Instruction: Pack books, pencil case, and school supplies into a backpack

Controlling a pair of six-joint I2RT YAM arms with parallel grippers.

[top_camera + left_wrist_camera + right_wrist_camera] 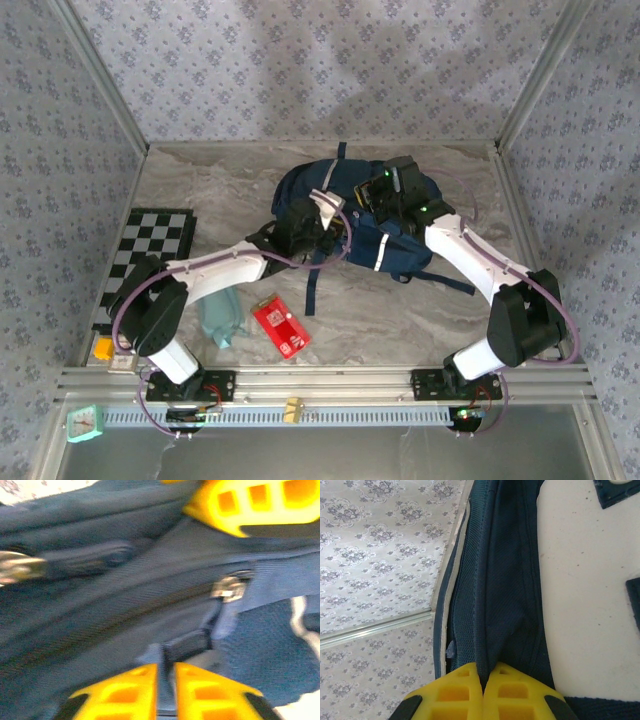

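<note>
1. Packet first: the red school supplies lie by the near edge of the desk, with the teal pencil case just to the left.
2. The backpack lies mid-desk, toward the far edge.
3. The left tool moves over it, slightly open.
4. The right tool, pressed together, pinches a fold of its fabric.

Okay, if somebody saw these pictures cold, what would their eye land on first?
The large navy blue fabric backpack in the middle of the marbled table draws the eye first. The right gripper pinches a fold of its fabric, and the left gripper is slightly open over the backpack. Nearer the arm bases, a small flat red packet and a pale teal-green fabric pouch lie unpacked on the table.
</note>
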